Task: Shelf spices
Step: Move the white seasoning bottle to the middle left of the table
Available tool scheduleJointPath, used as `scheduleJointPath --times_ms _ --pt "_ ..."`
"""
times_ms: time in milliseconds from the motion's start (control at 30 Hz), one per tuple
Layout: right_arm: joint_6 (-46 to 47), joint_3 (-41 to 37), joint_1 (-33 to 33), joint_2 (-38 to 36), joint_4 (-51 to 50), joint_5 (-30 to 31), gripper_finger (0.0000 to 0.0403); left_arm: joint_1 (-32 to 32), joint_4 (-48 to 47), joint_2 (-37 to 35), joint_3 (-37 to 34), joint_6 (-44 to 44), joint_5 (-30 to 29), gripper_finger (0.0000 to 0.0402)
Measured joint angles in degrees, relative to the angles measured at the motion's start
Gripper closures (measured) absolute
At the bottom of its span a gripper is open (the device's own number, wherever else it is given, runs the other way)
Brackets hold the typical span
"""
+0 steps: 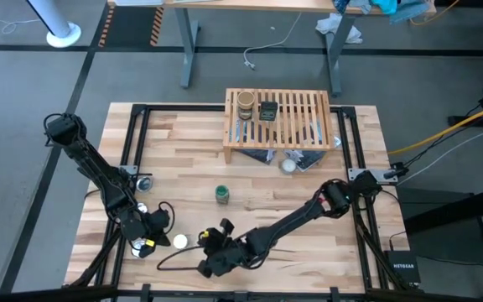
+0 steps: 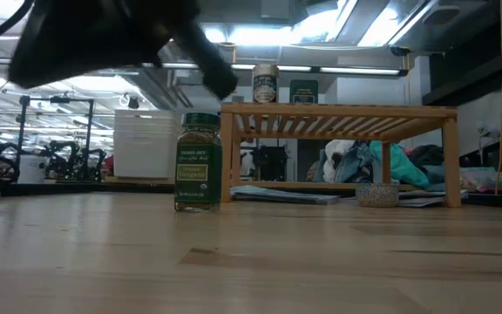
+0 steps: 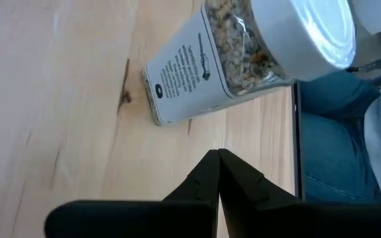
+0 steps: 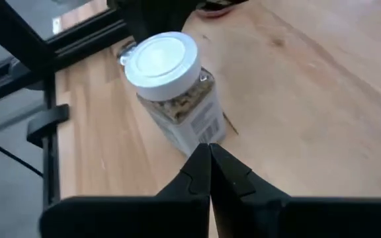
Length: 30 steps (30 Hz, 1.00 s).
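The white-capped clear jar (image 1: 180, 241) stands upright on its base near the table's near edge, also seen in the wrist views (image 3: 243, 59) (image 4: 172, 89). My left gripper (image 1: 163, 220) (image 3: 217, 158) is shut, just to the jar's left. My right gripper (image 1: 213, 242) (image 4: 209, 151) is shut, just to its right, pointing at it. The green-lidded jar (image 1: 221, 195) (image 2: 198, 162) stands alone mid-table. The tan-brown jar (image 1: 246, 105) (image 2: 265, 84) and dark tin (image 1: 268, 110) (image 2: 303, 91) stand on the slatted wooden shelf (image 1: 296, 126) (image 2: 338, 113) at the far edge.
A silver round piece (image 1: 288, 165) (image 2: 376, 194) and flat packets (image 1: 309, 159) lie under and in front of the shelf. A small shiny piece (image 1: 144, 182) lies near the left arm. The table's near edge is close behind both grippers; bare wood lies between the jars and the shelf.
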Motion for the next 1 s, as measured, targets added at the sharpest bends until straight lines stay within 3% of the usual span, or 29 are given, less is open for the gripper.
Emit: scheduleJointPath --times_ms 267,633,1000 --pt "-0.2 -2.0 -2.3 0.0 2.4 -2.8 0.0402 0.0 5.8 3.7 0.1 0.4 0.0 0.0401" --pt "-0.7 -2.0 -3.1 1.0 3.6 -4.6 0.0402 0.2 5.5 8.8 4.5 3.6 0.0 0.0401" --pt "-0.4 -2.0 -3.7 3.1 7.6 -8.4 0.0402 1.0 5.7 9.0 4.6 3.4 0.0 0.0401"
